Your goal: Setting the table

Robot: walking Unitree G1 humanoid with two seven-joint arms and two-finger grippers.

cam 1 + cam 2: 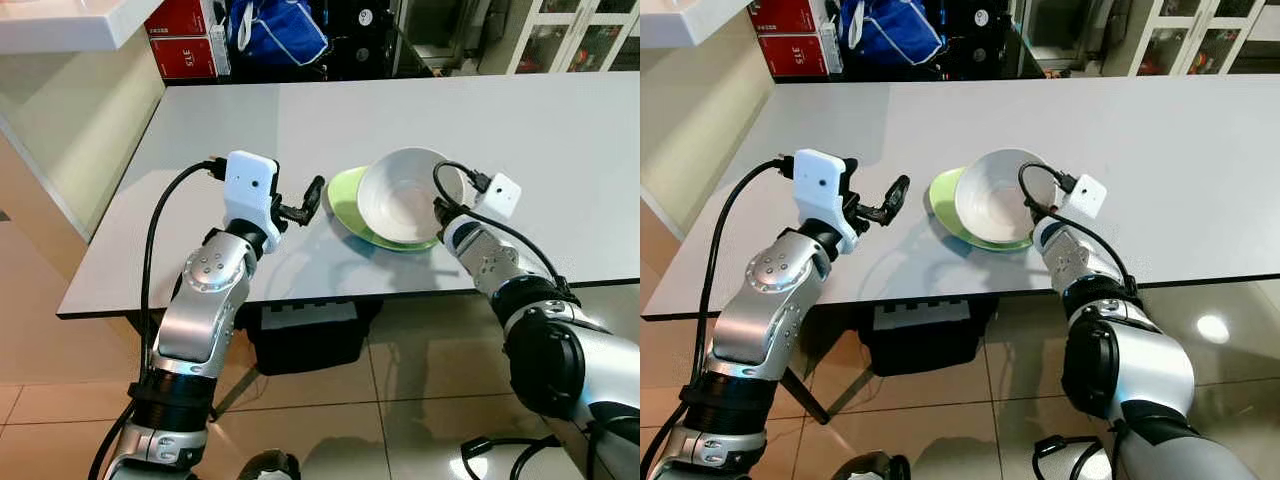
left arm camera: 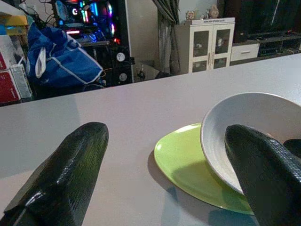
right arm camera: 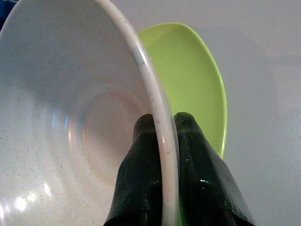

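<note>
Right wrist view: right gripper (image 3: 162,141) pinches the rim of the white bowl (image 3: 70,117), one finger inside, one outside.
Bowl position: tilted above the green plate (image 1: 345,200), near the table's (image 1: 560,140) near edge.
Key relation: plate lies directly under the bowl.
Left gripper (image 1: 305,203): fingers spread, holding nothing, just left of the plate.
</note>
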